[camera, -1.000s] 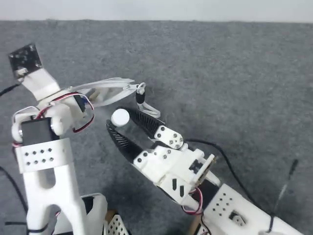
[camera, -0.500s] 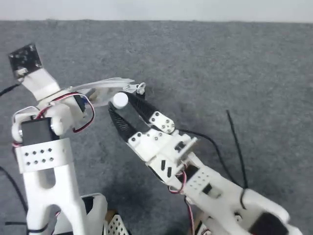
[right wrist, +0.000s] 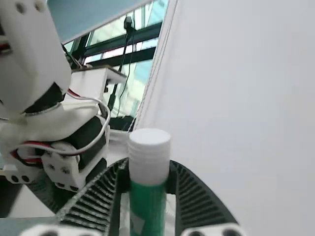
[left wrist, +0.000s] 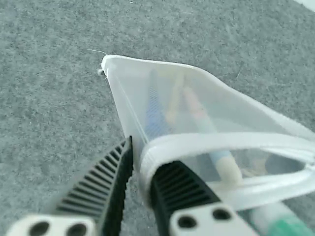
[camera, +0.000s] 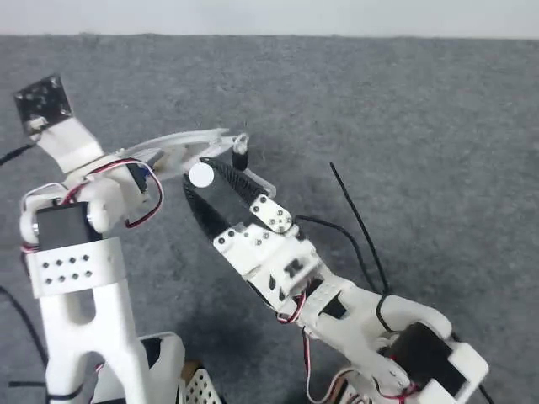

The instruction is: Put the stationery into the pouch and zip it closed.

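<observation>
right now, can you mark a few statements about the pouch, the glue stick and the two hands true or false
The right hand holds a white-capped glue stick. True.
The pouch lies untouched. False: the left hand grips its rim.
Pens are inside the pouch. True.
The glue stick's body is red. False: it is green.
The pouch is zipped closed. False: its mouth gapes open.

On my feed both arms are white printed plastic. The left arm [camera: 76, 286] has a bracket dotted with round holes and looping red, black and white wires [camera: 158, 192]. The right arm [camera: 337, 303] trails thin black cables [camera: 353, 215]. The left pincer [left wrist: 142, 162] and right pincer [camera: 200, 177] have black ribbed fingers [right wrist: 93, 196] fixed with round screws [left wrist: 187, 222].
</observation>
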You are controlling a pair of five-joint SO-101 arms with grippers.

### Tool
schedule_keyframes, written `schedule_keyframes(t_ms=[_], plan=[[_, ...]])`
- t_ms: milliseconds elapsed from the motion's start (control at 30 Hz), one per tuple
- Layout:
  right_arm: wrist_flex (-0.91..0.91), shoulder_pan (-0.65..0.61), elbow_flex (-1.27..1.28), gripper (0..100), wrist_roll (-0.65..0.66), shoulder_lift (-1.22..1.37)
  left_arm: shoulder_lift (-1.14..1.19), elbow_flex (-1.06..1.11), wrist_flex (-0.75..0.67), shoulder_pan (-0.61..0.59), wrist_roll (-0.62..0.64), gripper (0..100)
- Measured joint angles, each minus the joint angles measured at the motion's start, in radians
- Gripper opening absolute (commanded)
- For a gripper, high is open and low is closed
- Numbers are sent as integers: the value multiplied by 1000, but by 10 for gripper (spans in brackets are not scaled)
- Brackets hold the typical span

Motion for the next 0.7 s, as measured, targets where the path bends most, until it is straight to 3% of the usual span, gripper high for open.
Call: schedule_keyframes(t_ms=[400, 700], plan=[[23, -51, -117, 7, 57, 0, 0, 0, -5, 0, -5, 10], [196, -49, -178, 7, 57, 0, 0, 0, -5, 0, -5, 10]])
